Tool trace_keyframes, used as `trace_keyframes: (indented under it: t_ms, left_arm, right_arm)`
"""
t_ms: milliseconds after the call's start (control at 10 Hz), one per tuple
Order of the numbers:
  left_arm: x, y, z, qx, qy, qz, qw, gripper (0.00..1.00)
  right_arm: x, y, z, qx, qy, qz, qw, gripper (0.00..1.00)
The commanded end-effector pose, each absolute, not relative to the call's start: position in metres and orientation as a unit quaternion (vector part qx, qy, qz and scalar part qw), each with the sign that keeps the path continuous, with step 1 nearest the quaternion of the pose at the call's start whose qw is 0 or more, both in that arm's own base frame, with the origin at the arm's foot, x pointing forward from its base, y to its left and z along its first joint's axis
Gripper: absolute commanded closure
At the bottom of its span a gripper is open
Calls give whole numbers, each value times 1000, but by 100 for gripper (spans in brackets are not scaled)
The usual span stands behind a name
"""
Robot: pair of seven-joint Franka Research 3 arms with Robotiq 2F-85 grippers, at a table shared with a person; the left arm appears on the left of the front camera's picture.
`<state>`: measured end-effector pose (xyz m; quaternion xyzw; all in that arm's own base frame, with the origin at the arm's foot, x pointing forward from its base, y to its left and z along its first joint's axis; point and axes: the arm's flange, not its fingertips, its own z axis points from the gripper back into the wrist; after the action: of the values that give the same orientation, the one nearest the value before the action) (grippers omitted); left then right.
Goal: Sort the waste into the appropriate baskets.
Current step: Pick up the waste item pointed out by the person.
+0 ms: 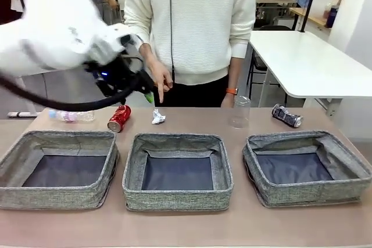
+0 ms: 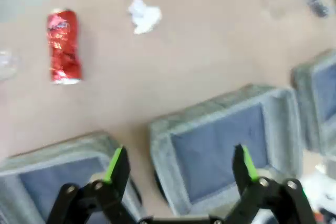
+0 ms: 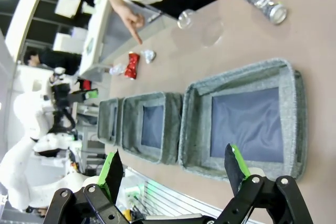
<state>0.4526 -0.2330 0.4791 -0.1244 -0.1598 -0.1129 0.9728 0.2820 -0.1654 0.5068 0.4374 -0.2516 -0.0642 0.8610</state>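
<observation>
Paper ball (image 1: 158,118), crumpled and white, lies on the bench (image 1: 192,121) ahead of the left pincer (image 2: 179,156), whose jaws hang wide open and empty, so I'd bring it squarely over the ball, clear of the red can (image 1: 119,118) alongside, before closing gently.

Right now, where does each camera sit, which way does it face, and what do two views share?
Front view: fixed on the robot's side, facing across three grey woven fabric baskets at the person; white left arm shows, and the person's pointing hand.
Left wrist view: above the table, looking down past open left gripper at crushed red can and crumpled white paper ball.
Right wrist view: rolled sideways, looking across the baskets past open right gripper.
Shared: front and right wrist views both show the pointing hand, can and paper ball.
</observation>
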Motion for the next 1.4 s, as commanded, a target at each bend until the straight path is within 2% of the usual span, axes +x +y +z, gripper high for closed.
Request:
trace_keyframes:
  t_ms: [0, 200, 400, 500, 700, 900, 1300]
  left_arm:
    - [536, -250, 463, -28, -56, -64, 996, 0]
    - [573, -255, 428, -46, -30, -89, 995, 0]
    - [589, -259, 410, -68, -104, -117, 985, 0]
    - [594, -260, 404, -73, -114, -132, 982, 0]
    - [616, -264, 377, -64, -91, -131, 985, 0]
    - [627, -279, 346, -72, -122, -121, 982, 0]
    - [636, -283, 315, -84, -134, -99, 982, 0]
  right_arm:
    - [284, -165, 507, 445, -266, -54, 854, 0]
    - [284, -165, 507, 445, -266, -54, 854, 0]
    - [284, -165, 507, 445, -266, -54, 854, 0]
    - [284, -165, 507, 445, -266, -54, 854, 0]
    - [284, -165, 507, 445, -266, -54, 854, 0]
    - [284, -165, 507, 445, -266, -54, 854, 0]
    - [284, -165, 507, 445, -266, -54, 854, 0]
